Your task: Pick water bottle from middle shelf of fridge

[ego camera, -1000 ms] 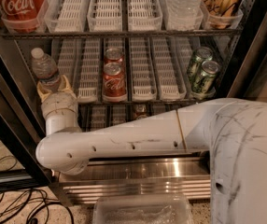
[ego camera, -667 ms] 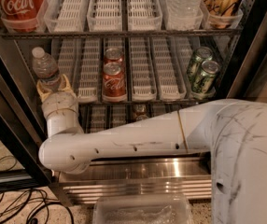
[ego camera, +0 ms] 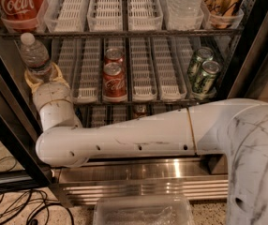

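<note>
The water bottle (ego camera: 34, 53) is small, clear and ribbed with a white cap, and is held above the left end of the middle shelf (ego camera: 141, 74) of the fridge (ego camera: 260, 41). My gripper (ego camera: 43, 76) is at the bottle's base, with its pale fingers (ego camera: 58, 72) wrapped around the lower part and shut on it. My white arm (ego camera: 134, 137) reaches in from the right, across the front of the lower rack. The bottle's bottom is hidden behind the fingers.
Two red cola cans (ego camera: 114, 81) stand in a middle lane and two green cans (ego camera: 202, 74) at the right. The top rack holds red Coca-Cola cans (ego camera: 17, 3), a wide clear bottle (ego camera: 183, 1) and white lane trays. The steel base grille (ego camera: 143, 182) and floor cables (ego camera: 12, 207) are below.
The gripper and the water bottle have moved together up and to the left, while the cans stayed put.
</note>
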Action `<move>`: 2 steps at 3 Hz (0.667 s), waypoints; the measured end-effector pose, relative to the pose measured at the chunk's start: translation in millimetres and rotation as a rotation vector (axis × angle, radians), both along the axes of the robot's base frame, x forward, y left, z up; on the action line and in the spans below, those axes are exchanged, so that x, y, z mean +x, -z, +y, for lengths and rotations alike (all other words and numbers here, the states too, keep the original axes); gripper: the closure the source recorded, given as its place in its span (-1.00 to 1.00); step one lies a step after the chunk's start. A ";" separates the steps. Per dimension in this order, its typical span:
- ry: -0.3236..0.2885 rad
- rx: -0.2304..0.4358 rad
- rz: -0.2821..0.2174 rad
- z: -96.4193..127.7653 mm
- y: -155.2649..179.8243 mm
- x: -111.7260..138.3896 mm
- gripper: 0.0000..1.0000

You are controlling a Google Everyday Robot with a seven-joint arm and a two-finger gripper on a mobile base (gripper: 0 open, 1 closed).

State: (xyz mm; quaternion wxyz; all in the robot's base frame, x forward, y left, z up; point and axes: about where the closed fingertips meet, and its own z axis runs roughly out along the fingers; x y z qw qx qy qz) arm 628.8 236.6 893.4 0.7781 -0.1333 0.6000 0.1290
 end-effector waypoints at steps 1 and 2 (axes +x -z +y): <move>0.000 -0.001 0.001 0.1 0.0 0.0 1.00; -0.027 -0.005 0.057 -2.4 2.8 -15.9 1.00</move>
